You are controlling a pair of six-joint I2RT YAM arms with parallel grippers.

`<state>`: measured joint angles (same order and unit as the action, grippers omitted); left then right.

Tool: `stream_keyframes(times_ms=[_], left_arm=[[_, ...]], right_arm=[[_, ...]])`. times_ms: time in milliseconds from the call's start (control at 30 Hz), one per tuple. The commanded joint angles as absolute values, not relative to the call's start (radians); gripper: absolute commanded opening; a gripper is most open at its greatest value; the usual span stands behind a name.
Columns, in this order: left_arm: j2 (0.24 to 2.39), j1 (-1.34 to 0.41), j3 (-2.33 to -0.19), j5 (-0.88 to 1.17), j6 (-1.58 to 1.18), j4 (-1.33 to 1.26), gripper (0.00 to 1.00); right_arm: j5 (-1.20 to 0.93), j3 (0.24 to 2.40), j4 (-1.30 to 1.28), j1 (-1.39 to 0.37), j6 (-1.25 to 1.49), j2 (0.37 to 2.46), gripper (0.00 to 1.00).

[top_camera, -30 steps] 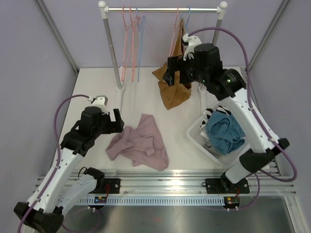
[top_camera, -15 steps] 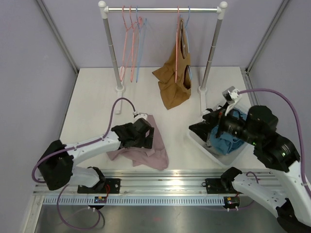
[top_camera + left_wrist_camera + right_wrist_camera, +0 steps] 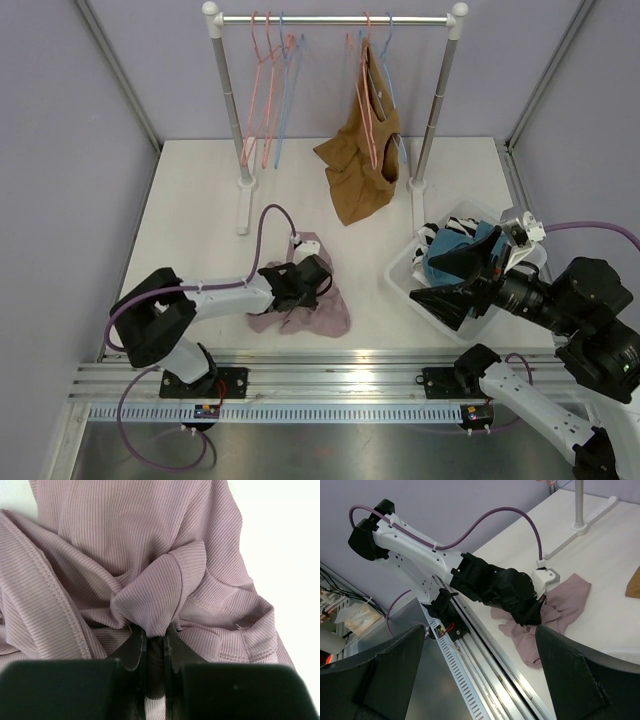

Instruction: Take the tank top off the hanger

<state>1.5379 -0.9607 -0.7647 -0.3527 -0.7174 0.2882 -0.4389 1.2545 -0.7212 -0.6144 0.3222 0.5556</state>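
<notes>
Tank top: the brown tank top (image 3: pixel 358 175) hangs on a pink hanger (image 3: pixel 370 115) at the right end of the rail (image 3: pixel 330 18), far side of the table, with neither arm near it.
Left gripper: the left gripper (image 3: pixel 152 630) is low on the near left of the table, jaws nearly closed and pinching a fold of pink cloth (image 3: pixel 310 312).
Risk on the left: that fold is not the hanging garment, so lifting here would likely carry the wrong piece and drag it across the table.
Risk at the rail: the straps sit over the hanger's shoulders, so a straight downward tug may unhook the hanger or rock the stand.
Bin: the white bin (image 3: pixel 396 276), near right, holds blue and striped clothes.
Right gripper: the right gripper (image 3: pixel 425 282) hovers at the bin's near side, jaws spread wide and holding nothing.
Risk on the right: reaching to the rail across the bin, the open fingers could snag those clothes.
</notes>
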Motion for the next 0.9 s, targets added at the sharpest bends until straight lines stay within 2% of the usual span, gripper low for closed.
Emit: stream_keyframes(times_ms=[0,233,333,467,633,867], left_arm=[[1.486,-0.986,-0.704,-0.345,-0.752,0.293,0.0],[1.194,-1.115,-0.886,-0.414,-0.652,0.402,0.0],[1.175,-1.176,-0.989,-0.39,-0.58,0.446,0.0],[1.228,-1.241,-1.197,-0.315,-0.491,0.471,0.0],[1.354,-1.262,-1.4,-0.123,-0.368,0.388,0.0],[1.649,-1.261,-1.811,-0.104,-0.246,0.371,0.0]], right_arm=[[-0.434,1.272,-0.718,-0.615,0.319,0.546,0.99],[-0.289,1.304,-0.75,-0.615,0.325,0.502,1.0],[-0.16,1.33,-0.77,-0.615,0.356,0.489,0.99],[0.039,1.38,-0.807,-0.614,0.391,0.465,0.99],[0.15,1.439,-0.799,-0.614,0.39,0.42,0.99],[0.265,1.598,-0.859,-0.614,0.35,0.428,0.99]])
